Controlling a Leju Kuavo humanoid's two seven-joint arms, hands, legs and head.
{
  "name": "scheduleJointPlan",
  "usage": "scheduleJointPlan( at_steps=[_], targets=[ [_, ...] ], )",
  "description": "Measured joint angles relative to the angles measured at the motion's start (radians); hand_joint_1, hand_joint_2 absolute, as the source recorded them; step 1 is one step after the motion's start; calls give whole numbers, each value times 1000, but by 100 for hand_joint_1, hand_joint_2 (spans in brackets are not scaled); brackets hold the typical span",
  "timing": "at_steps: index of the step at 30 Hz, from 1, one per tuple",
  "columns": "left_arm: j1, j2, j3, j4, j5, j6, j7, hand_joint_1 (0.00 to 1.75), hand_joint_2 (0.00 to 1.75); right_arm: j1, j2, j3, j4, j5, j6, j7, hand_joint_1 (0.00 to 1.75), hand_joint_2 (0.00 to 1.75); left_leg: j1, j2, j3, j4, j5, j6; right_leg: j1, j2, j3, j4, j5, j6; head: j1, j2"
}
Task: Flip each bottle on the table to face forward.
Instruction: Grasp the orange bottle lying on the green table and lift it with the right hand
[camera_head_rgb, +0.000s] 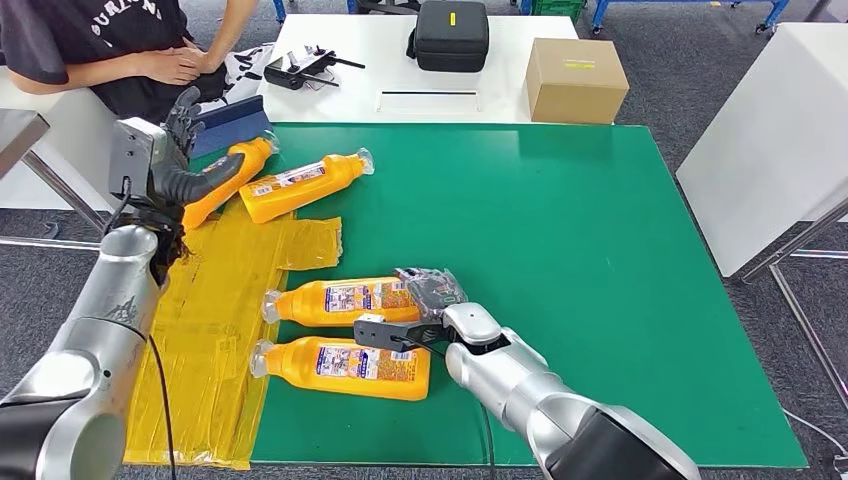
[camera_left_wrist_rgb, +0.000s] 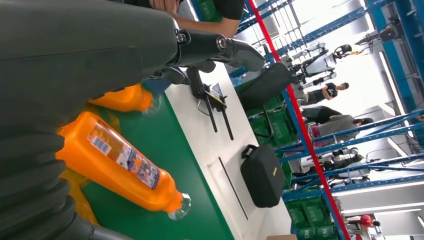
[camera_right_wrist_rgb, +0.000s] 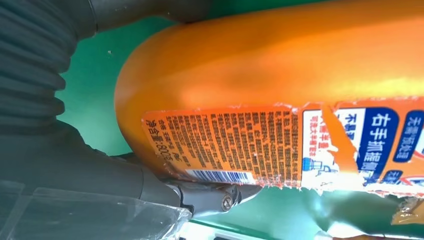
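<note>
My right hand (camera_head_rgb: 432, 300) grips the base of an orange bottle (camera_head_rgb: 345, 301) lying lengthwise across the green mat (camera_head_rgb: 600, 260), cap towards my left. My left hand (camera_head_rgb: 180, 150) hovers loose-fingered beside a far bottle (camera_head_rgb: 225, 180), holding nothing.
</note>
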Motion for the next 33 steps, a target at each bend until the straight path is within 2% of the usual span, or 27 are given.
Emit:
scheduleJointPlan(
  at_steps=[9,20,26,33],
  targets=[
    [-3,25,32,33,-2,-13,-23,0,175,13,-2,-21,-1,-1,-61,-25,175,175,0,0,0,0,0,0,0,0,0,0,0,0,0,0],
    [77,24,74,-13,16,-28,-27,0,175,43,-10,-120,-39,-24,-139,-127,175,175,0,0,-1,0,0,0,0,0,0,0,0,0,0,0],
    [107,23,90,-20,18,-28,-33,0,175,65,-18,-167,-123,-28,-185,-168,175,175,0,0,-1,0,0,0,0,0,-1,0,0,0,0,0],
    [130,21,97,-39,18,-27,-26,0,175,116,-33,-202,-293,-25,-188,-171,175,175,0,0,-1,0,0,0,0,0,-1,0,0,0,0,0]
  ],
)
